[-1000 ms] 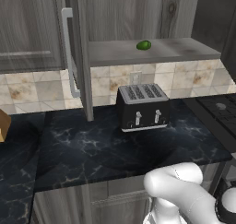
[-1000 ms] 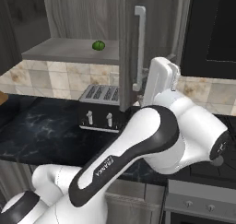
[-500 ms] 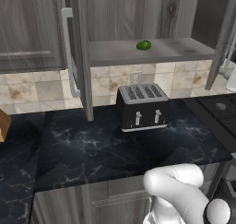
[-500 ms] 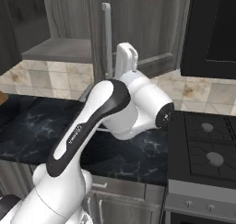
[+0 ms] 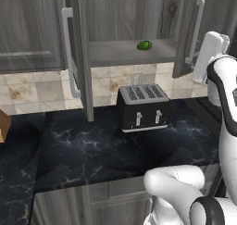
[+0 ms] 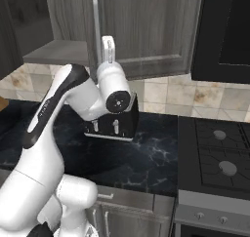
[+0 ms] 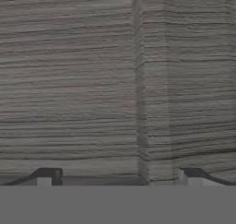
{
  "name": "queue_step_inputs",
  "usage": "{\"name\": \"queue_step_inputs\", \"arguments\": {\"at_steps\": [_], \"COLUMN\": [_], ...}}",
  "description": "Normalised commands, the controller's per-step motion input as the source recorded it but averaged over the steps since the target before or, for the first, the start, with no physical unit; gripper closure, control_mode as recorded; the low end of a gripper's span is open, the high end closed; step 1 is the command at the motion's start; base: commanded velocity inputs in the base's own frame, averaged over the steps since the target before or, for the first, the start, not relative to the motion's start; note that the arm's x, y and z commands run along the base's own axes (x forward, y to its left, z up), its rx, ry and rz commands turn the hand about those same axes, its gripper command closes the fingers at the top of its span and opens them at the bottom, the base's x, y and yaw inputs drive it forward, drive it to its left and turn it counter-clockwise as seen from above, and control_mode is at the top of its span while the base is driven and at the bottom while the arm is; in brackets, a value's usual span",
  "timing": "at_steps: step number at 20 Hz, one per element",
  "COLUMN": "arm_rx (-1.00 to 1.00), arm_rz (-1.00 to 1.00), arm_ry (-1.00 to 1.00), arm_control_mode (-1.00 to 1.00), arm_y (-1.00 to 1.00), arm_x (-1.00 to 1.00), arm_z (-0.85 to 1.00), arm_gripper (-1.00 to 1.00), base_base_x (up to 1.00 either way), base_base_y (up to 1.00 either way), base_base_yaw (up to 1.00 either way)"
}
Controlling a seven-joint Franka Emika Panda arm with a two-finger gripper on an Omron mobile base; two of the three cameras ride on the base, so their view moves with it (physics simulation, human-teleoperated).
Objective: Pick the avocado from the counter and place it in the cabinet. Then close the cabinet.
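Start with the cabinet (image 5: 134, 29): you have both of its wood-grain doors swung out, the left door (image 5: 74, 48) wide and the right door (image 5: 192, 32) part-way, and the grey shelf (image 5: 120, 53) lies exposed between them. Below it runs the dark veined table (image 5: 106, 150), with the black toaster (image 5: 142, 107) standing against the tiled wall under the shelf, and a stove (image 6: 215, 158) sits to the right of the table. Your arm reaches up beside the right door, and in the hand view the tool (image 7: 120, 177) faces plain wood grain at close range with its two tips spread wide apart and nothing between them, so you hold nothing. The avocado (image 5: 144, 45) already rests on the shelf, toward the right, well inside the opening, so what remains, as I judge it, is shutting the doors. Those doors are stiff, flat panels that should swing on their hinges under a steady push, and the long silver bar handle (image 5: 199, 29) on the right door gives you a firm place to press or hook (its smooth metal may let the tips slide). I can read no brand, label or writing anywhere on the toaster or the doors, but the arm reads FRANKA.
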Motion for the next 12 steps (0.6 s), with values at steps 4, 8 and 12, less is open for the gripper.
{"name": "queue_step_inputs", "arguments": {"at_steps": [4,8,12], "arm_rx": [0.00,0.00,0.00], "arm_rz": [-0.20,-0.20,-0.19], "arm_ry": [0.00,0.01,0.06], "arm_control_mode": [-1.00,-1.00,-1.00], "arm_y": [0.14,0.03,0.00], "arm_x": [1.00,1.00,1.00], "arm_z": [0.01,0.00,0.00], "arm_gripper": [-1.00,-1.00,-1.00], "base_base_x": [0.00,0.00,0.00], "base_base_y": [0.00,0.00,0.00], "base_base_yaw": [0.00,0.00,0.00]}}
